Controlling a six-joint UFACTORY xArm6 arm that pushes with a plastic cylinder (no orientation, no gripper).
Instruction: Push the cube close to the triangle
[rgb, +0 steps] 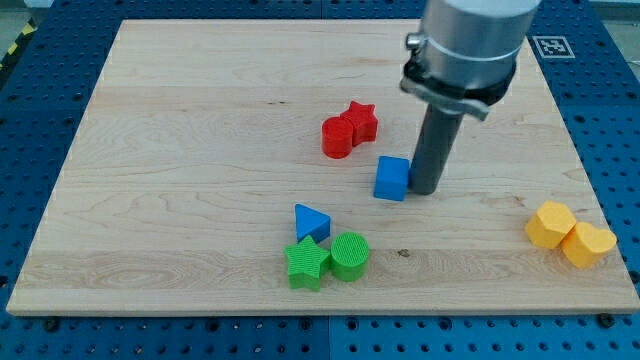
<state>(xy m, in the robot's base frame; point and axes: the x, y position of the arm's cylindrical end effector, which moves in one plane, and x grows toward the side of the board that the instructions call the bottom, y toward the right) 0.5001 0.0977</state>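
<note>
Starting at the view's bottom, the green star (307, 263) and green cylinder (350, 255) sit side by side, touching, a little in from the bench's (150, 200) near edge. The blue triangle (311, 222) stands just above them, touching or nearly touching the star. Off at the view's right, two yellow blocks (570, 235) huddle near that edge, well out of the way.

Further up, the blue cube (392, 178) lies up and to the right of the triangle, with bare wood between them. My tip (427, 189) rests against the cube's right side, or just beside it. There is no pincer on this arm, only the rod, so nothing is held.

I judge the push to be in hand, with the cube not yet close. The next move calls for sliding down and leftward; since my tip sits at the right face, it may need to come round toward the cube's upper right so the cube does not slip off.

Beyond, the red cylinder (338, 137) and red star (360, 121) touch, clear of the path.
</note>
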